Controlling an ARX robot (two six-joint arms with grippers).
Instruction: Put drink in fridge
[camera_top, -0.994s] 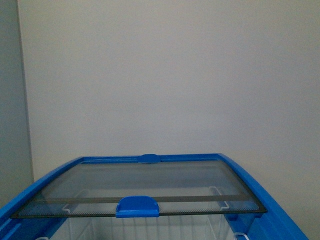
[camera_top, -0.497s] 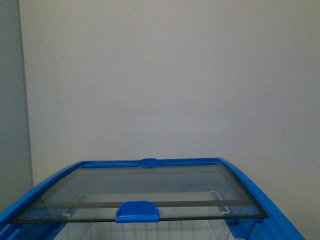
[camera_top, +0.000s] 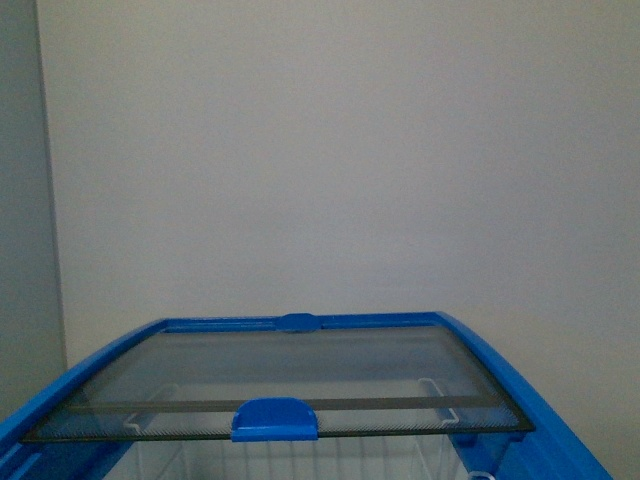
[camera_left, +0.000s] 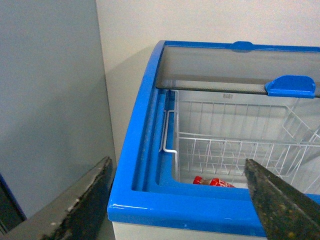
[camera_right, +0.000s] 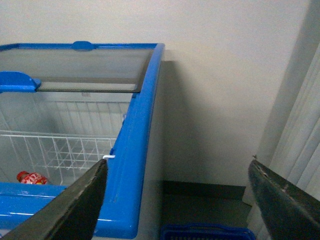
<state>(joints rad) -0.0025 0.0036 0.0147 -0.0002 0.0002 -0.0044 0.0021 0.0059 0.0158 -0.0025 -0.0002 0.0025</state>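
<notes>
Left wrist view showed the drink (camera_left: 212, 182) lying inside the fridge (camera_left: 131, 165) — lid slid back. Both claws — left claw (camera_left: 182, 200) and right claw (camera_right: 177, 200) — hung open, empty.

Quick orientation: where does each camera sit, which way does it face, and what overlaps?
Front: on the body, facing the wall over the fridge lid; no arms show.
Left wrist: above the fridge's left rim; open left gripper frames the drink.
Right wrist: above the right rim; open right gripper, basket.
Shared: both wrists see the drink.
</notes>
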